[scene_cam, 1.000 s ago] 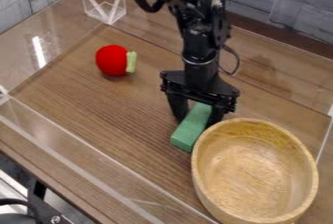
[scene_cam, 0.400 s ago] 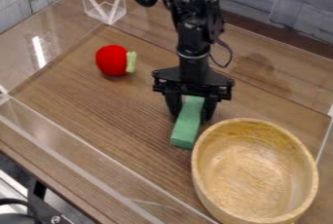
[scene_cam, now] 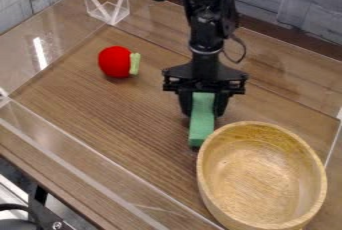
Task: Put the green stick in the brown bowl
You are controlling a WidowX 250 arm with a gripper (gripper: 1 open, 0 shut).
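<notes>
Flat mint-green matte green stick [scene_cam: 202, 121], elongated rectangle

The claw [scene_cam: 203, 102] is now holding the green stick [scene_cam: 202, 120], after standing open astride it. The stick is being swung from slanted to nearly upright in the view.

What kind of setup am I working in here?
Probably a lab test bench: a wood-grain table fenced by clear acrylic walls, holding only props, a brown bowl, a green stick and a red ball.
</notes>
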